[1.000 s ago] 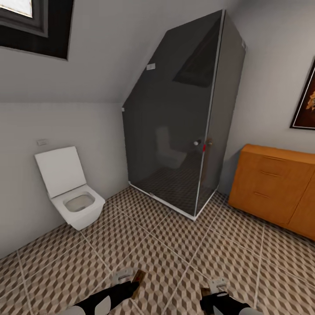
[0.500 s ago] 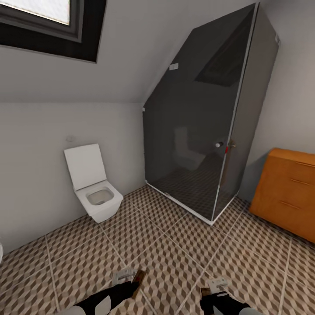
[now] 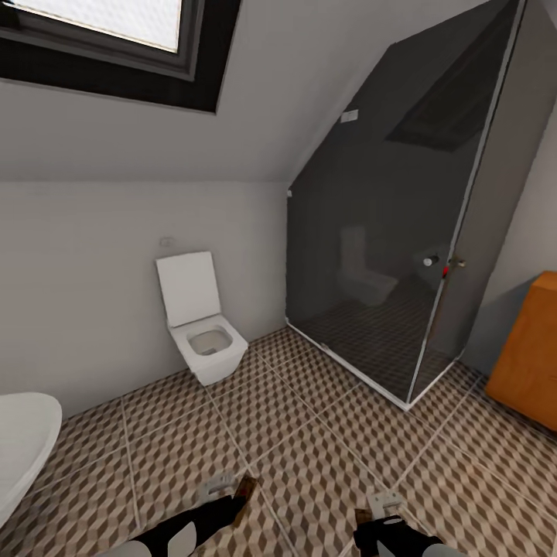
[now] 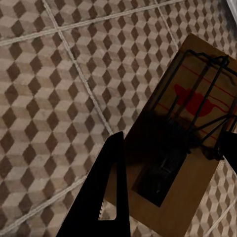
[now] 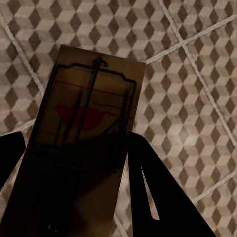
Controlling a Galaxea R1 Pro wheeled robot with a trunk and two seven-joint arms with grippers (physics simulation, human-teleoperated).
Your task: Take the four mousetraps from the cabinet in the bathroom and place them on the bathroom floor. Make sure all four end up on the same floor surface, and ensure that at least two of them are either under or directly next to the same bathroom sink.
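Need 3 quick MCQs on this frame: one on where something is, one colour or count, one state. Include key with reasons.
1. Where is the toilet?
A. Against the wall, to the left of the glass shower
B. Inside the shower
C. Beside the orange cabinet

2. How many mousetraps are being carried?
A. None
B. One
C. Two

3. The toilet lid is:
A. Raised
B. Closed
C. Missing

Key: 1 A, it hangs on the wall left of the shower. 2 C, the left gripper holds one mousetrap and the right gripper holds another mousetrap. 3 A, the lid stands upright with the bowl open.
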